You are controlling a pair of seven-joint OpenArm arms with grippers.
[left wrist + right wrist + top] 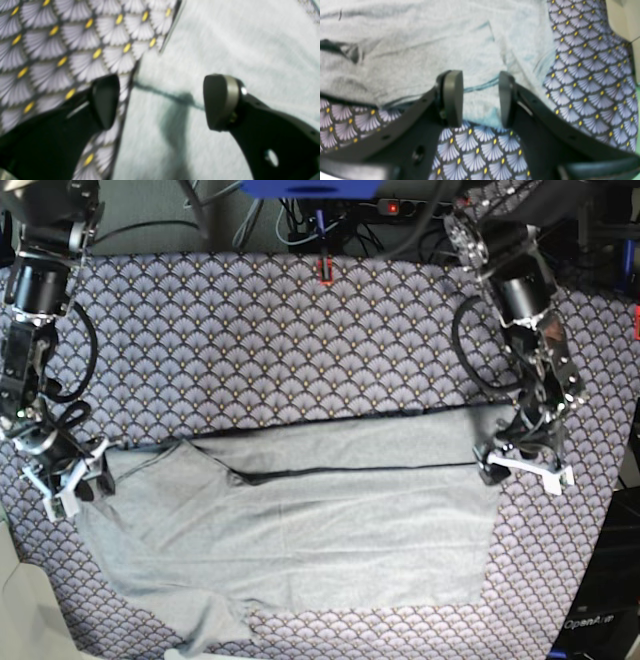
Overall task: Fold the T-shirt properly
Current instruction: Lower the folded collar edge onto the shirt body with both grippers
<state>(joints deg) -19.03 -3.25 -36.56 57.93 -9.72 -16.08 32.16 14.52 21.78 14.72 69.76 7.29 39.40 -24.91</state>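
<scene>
The T-shirt lies partly folded on the patterned table cloth, with the dark edge of a folded layer running across its upper part. My left gripper is low at the shirt's right edge in the base view. In the left wrist view, the left gripper is open wide and straddles the T-shirt's edge. My right gripper sits at the shirt's left edge. In the right wrist view, the right gripper is open, with the T-shirt's corner between its fingers and not pinched.
The scallop-patterned table cloth covers the whole table beyond the shirt, including the strip beside the right gripper. Cables and a small red part sit at the back edge. Both arms' links rise along the table's sides.
</scene>
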